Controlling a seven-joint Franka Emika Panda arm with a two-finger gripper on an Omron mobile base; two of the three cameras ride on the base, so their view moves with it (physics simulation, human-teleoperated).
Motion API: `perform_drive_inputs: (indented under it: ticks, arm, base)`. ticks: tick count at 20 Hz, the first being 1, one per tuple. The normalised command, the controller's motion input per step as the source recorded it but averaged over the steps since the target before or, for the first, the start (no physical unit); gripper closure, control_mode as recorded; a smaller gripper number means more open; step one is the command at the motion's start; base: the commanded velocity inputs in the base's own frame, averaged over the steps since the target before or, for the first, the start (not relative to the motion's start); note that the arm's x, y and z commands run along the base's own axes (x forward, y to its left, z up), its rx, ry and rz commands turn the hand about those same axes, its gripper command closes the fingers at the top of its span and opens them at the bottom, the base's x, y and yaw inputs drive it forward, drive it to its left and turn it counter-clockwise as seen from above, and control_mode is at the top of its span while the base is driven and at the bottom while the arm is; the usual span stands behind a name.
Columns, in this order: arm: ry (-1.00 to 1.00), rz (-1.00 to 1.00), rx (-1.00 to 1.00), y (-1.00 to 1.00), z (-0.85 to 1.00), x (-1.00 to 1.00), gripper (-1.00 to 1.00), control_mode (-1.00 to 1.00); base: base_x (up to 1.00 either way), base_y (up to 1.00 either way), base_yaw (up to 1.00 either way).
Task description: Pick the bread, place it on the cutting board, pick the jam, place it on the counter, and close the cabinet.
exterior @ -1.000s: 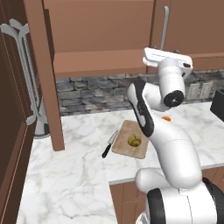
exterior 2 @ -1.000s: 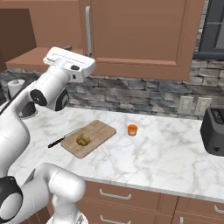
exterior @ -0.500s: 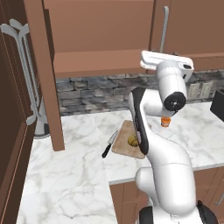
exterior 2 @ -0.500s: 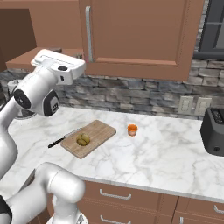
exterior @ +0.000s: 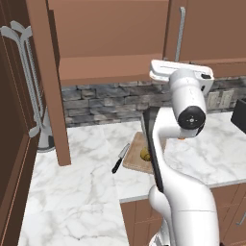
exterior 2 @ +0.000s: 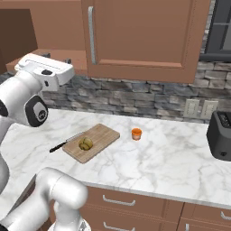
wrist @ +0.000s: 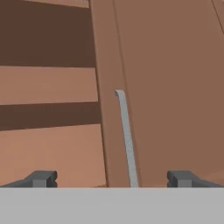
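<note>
- End effector [wrist: 111, 179]: the two dark fingertips stand wide apart with nothing between them, so it is spread and empty. It is raised to wall-cabinet height and looks straight at the woodwork.
- Ahead of it in the hand view: the closed door's long silver bar handle [wrist: 126, 139] runs up between the tips, apart from both. To one side lie the open compartment's shelf bands, bare as far as that view shows.
- Cabinet [exterior 2: 149, 38]: the door with the handle is shut. The other door [exterior: 48, 81] swings out edge-on in the left base view, leaving the compartment and its shelf [exterior: 108, 67] exposed.
- Bread [exterior 2: 85, 144]: knobbly yellowish lump sitting on the cutting board [exterior 2: 101, 135], near its middle. Judged done.
- Jam [exterior 2: 136, 134]: small orange jar upright on the desk [exterior 2: 171, 153], just beside the board's far corner and not touching it. Judged done.
- Knife [exterior 2: 63, 143]: black handle, lying along the board's other side.
- Toaster [exterior 2: 221, 135]: dark, well apart from the jar at the far end of the desk.
- Progress: both placements look complete; only closing the cabinet remains. The open door is off to the side of where the hand points, so the arm would likely need to swing across to reach it.
</note>
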Motion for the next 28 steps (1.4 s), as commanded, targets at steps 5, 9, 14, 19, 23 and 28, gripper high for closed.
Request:
perform_drive_inputs:
  ticks: [5, 9, 14, 19, 23, 28]
  arm:
    - [0.02, 0.0, -0.01, 0.14, 0.0, -0.45, -1.0, -1.0]
    - [0.02, 0.0, -0.01, 0.13, 0.0, -0.44, -1.0, -1.0]
    - [0.02, 0.0, -0.01, 0.14, 0.0, -0.39, -1.0, -1.0]
    - [0.02, 0.0, -0.01, 0.16, 0.0, -0.37, -1.0, -1.0]
    - [0.01, 0.0, 0.0, 0.17, 0.0, -0.36, -1.0, -1.0]
    - [0.01, 0.0, 0.0, 0.18, 0.0, -0.33, -1.0, -1.0]
  base:
    - [0.0, 0.0, 0.0]
    - [0.0, 0.0, 0.0]
    - [0.0, 0.0, 0.0]
    - [0.0, 0.0, 0.0]
    - [0.0, 0.0, 0.0]
    - [0.0, 0.0, 0.0]
